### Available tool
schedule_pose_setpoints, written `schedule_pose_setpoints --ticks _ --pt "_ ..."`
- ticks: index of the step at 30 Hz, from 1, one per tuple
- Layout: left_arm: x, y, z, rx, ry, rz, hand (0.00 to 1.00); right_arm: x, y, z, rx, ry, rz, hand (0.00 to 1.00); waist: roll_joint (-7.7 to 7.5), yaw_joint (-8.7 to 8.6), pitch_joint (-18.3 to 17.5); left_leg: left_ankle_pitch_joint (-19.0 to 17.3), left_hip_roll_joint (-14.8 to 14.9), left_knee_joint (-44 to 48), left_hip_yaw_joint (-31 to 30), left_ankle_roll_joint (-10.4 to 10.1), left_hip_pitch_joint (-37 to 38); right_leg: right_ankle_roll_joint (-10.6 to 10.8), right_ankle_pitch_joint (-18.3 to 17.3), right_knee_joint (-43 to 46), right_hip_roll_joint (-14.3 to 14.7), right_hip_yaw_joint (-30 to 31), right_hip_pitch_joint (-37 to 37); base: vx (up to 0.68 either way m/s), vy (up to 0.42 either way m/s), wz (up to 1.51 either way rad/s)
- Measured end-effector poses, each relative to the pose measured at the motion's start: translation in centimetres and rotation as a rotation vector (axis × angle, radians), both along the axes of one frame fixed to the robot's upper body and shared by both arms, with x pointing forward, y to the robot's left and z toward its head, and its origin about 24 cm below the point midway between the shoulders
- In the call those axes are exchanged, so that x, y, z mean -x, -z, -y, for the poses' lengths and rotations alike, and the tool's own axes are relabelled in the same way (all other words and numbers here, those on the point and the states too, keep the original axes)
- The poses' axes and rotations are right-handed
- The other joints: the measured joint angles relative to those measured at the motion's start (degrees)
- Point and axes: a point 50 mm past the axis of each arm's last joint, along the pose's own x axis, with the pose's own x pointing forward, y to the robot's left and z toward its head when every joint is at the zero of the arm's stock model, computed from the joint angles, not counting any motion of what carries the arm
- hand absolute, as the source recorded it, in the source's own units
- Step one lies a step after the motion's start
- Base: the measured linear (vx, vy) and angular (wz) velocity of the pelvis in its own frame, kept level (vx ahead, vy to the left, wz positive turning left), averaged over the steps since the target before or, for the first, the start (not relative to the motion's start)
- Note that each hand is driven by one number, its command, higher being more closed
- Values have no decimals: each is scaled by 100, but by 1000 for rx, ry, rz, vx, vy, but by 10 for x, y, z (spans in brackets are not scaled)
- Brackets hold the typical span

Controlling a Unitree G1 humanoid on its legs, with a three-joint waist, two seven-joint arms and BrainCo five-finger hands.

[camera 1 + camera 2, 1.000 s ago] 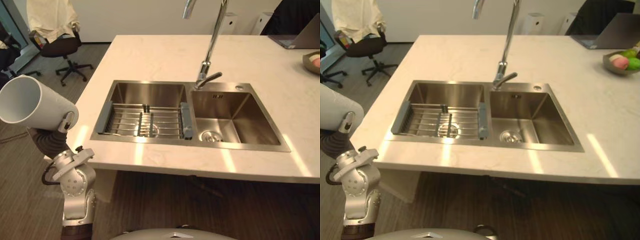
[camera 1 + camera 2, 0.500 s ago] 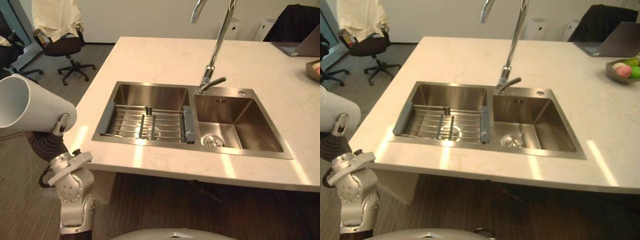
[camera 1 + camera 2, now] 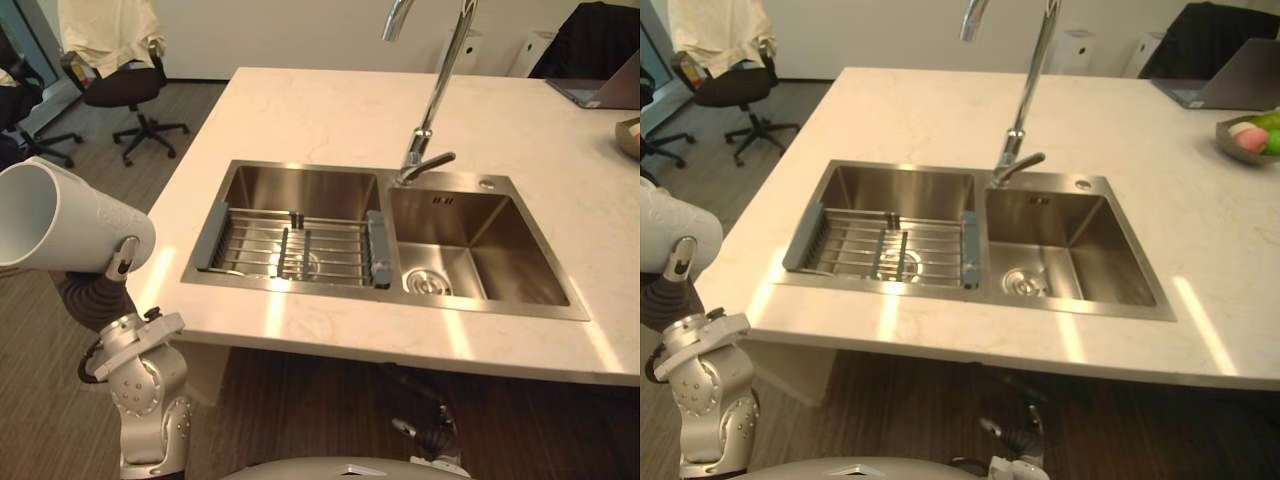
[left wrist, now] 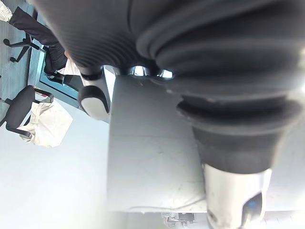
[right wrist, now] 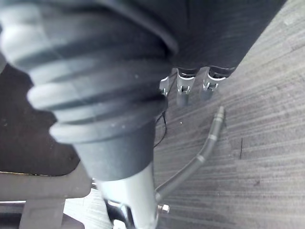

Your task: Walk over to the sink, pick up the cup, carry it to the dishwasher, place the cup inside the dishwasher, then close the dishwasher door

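Observation:
A white cup lies on its side in my left hand, held out over the floor to the left of the counter, its open mouth facing left. In the left wrist view the fingers and thumb curl round the cup's wall. The steel double sink sits in the pale counter, to the right of the cup. My right hand hangs low at the bottom of the view under the counter's edge, its fingers relaxed over the floor, holding nothing.
A wire rack lies in the left basin, and a tall faucet stands behind the basins. An office chair stands far left on the floor. A laptop and a fruit bowl rest at the counter's far right.
The camera has shifted a little. The cup stays in my left hand and sits at the same height. My right hand has come into view at the bottom.

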Motion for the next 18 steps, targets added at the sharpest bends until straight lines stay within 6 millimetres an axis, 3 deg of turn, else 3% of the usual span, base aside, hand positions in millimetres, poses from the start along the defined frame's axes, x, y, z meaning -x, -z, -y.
schedule_pose_setpoints --ticks 11,15,18 --pt "-3 6 0 -15 24 -31 100 10 8 -4 -113 14 23 0 -29 12 -122 84 -45 -11 -260 38 -77 -1 17 -11 -52 -248 59 -26 -9 11" --pt "-3 8 -1 -23 29 -44 100 10 8 -6 -149 -20 46 0 -16 95 -115 112 -78 -14 -434 67 -93 11 7 11 -84 -392 132 -49 -1 26" --pt "3 14 -5 -37 18 -86 100 3 6 -10 -162 -76 79 0 9 136 2 205 -116 30 -719 85 -146 2 -266 500 -185 -632 20 -53 -10 51"
